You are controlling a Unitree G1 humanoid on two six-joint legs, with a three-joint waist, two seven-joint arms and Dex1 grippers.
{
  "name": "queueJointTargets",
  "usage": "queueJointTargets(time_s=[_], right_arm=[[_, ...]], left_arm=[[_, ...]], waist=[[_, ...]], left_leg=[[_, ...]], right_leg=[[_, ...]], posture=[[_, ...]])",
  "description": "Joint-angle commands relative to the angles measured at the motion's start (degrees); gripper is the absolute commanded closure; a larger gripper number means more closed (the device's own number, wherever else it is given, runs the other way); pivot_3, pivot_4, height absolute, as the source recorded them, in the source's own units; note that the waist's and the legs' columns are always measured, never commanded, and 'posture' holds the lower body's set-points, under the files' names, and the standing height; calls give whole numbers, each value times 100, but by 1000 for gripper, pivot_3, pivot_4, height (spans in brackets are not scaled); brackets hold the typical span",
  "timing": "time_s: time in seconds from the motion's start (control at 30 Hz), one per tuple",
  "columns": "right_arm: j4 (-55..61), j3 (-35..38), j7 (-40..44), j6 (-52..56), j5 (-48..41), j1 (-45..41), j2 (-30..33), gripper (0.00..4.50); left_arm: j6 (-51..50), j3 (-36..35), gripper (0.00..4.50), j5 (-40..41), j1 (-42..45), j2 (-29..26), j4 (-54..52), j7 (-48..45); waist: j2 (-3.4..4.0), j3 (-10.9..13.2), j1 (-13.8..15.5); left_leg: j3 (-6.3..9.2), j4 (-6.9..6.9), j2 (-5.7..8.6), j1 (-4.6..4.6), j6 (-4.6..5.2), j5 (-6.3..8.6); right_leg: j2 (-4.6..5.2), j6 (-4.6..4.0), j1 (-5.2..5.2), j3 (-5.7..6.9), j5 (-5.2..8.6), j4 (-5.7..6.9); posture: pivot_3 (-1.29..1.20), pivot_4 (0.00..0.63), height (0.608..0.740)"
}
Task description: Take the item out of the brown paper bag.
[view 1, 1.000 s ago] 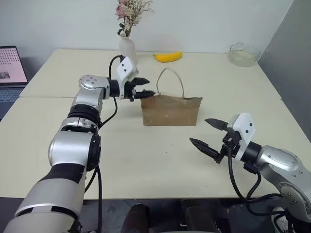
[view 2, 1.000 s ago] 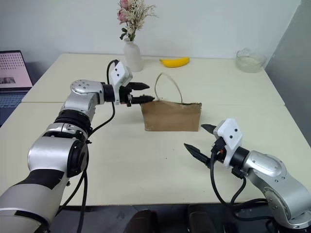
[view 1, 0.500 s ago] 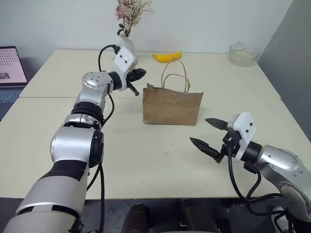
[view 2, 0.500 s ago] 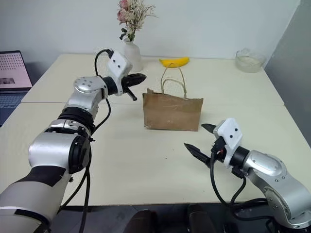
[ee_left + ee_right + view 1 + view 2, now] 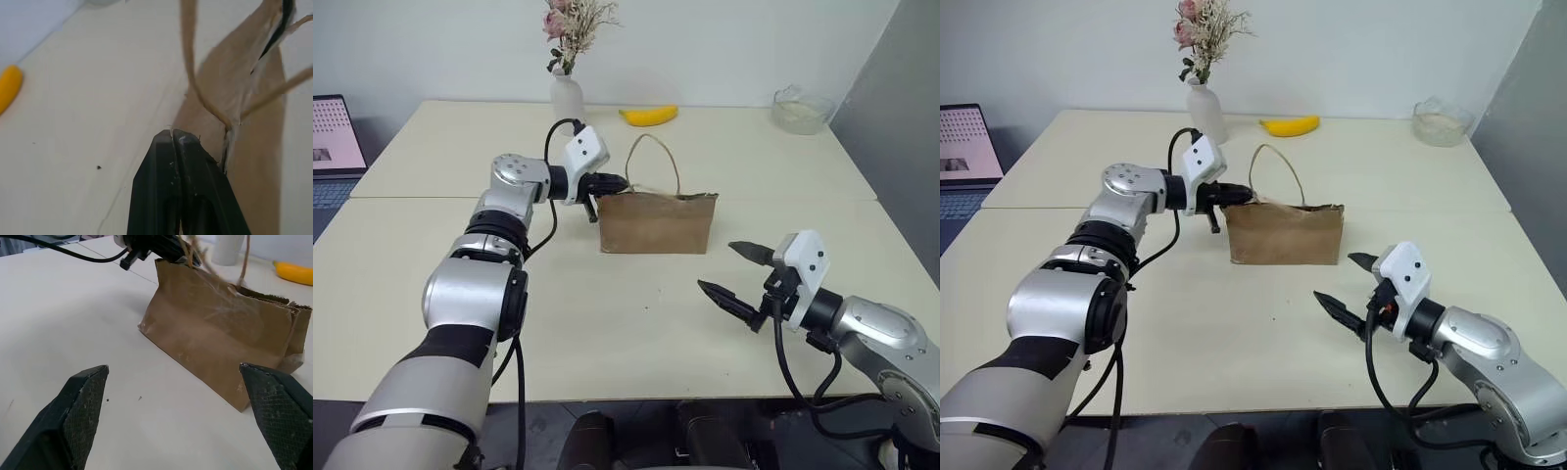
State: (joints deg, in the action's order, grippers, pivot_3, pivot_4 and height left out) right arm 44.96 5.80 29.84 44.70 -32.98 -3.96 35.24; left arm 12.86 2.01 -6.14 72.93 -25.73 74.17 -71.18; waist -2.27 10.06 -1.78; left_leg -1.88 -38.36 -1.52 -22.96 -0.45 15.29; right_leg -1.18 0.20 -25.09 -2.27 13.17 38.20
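The brown paper bag [image 5: 656, 223] stands upright mid-table with one tan cord handle [image 5: 653, 147] looped above its rim. My left gripper [image 5: 625, 183] is shut, its tips at the bag's top left rim beside the handle's base. In the left wrist view the black fingers [image 5: 161, 161] are pressed together just short of the paper [image 5: 254, 161], and I see nothing between them. My right gripper [image 5: 717, 265] hangs open over bare table, in front of the bag and to its right, apart from it. The item is hidden.
A yellow banana [image 5: 648, 116] lies behind the bag, beside a white vase [image 5: 566, 98] of dried flowers. A glass bowl [image 5: 801, 110] stands at the far right corner. A laptop [image 5: 333, 137] sits off the table's left edge.
My left gripper went from partly open to shut, rose away from the bag, then came down to its rim again. The bag's top lifted half a second ago and has sunk back. The right arm stayed still.
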Motion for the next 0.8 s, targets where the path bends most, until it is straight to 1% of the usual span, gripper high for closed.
queueJointTargets(time_s=[0.03, 0.17, 0.27, 0.33, 0.4, 0.43, 0.53, 0.6, 0.73, 0.8], right_arm=[[252, 219, 66, -142, -133, -5, 108, 0], [153, 311, 211, -308, -104, 18, 224, 0], [42, 490, 371, -388, -142, 45, 355, 0], [-10, 698, 542, -390, -236, 100, 503, 0], [-48, 850, 688, -370, -342, 127, 641, 0], [-50, 890, 720, -371, -383, 145, 685, 0], [-108, 934, 812, -368, -449, 98, 812, 0], [-163, 826, 844, -350, -475, 3, 841, 0], [-127, 703, 917, -282, -624, -17, 886, 0], [-104, 633, 971, -228, -697, -1, 923, 0]], left_arm=[[-160, 76, 4445, 71, -141, -180, -292, -726], [-731, -14, 4445, 410, -357, -166, -777, -1581], [-1101, 56, 4445, 608, -750, -146, -1520, -1979], [-1485, 174, 4445, 818, -1177, -171, -2300, -2102], [-2045, 331, 4445, 1141, -1688, -268, -3325, -2132], [-2268, 372, 4445, 1250, -1870, -315, -3714, -2132], [-3326, 419, 4445, 1752, -2811, -605, -5535, -2117], [-3846, 295, 4445, 2008, -3299, -799, -6373, -1943], [-4091, -69, 4445, 2186, -3736, -980, -7222, -1125], [-3601, -204, 4056, 2130, -3978, -1136, -7594, -918]], waist=[[0, 0, 1], [0, 0, 7], [0, 0, 6], [0, -1, 6], [-1, -1, 4], [-1, -1, -3], [-1, -1, -25], [-1, -2, -38], [-1, -1, -3], [-1, -2, 1]], left_leg=[[2, -2, -1, 0, 0, 0], [4, -19, -1, -3, 0, 0], [5, -41, 0, -4, 1, 1], [3, -46, 0, -1, 1, 1], [1, -46, -1, 3, 1, 1], [2, -47, -3, 3, 1, 1], [-2, -48, -11, 6, 1, 1], [0, -48, -15, 11, 0, 0], [6, -48, -15, 16, 0, 0], [5, -50, -11, 16, 0, 0]], right_leg=[[0, 0, 1, 0, 0, 1], [0, 0, 3, 2, 0, 12], [1, -1, 3, -1, 1, 33], [2, 0, 4, -4, 1, 40], [2, 0, 3, -9, 2, 45], [3, -1, 4, -8, 2, 49], [1, -2, -2, -15, 2, 59], [8, -5, -3, -16, 4, 66], [8, -7, 0, -8, 6, 73], [8, -7, 1, -8, 5, 73]], posture=[[0, 150, 740], [0, 150, 740], [0, 150, 740], [0, 150, 740], [0, 150, 740], [0, 150, 740], [0, 150, 740], [0, 150, 740], [0, 150, 740], [0, 150, 740]])
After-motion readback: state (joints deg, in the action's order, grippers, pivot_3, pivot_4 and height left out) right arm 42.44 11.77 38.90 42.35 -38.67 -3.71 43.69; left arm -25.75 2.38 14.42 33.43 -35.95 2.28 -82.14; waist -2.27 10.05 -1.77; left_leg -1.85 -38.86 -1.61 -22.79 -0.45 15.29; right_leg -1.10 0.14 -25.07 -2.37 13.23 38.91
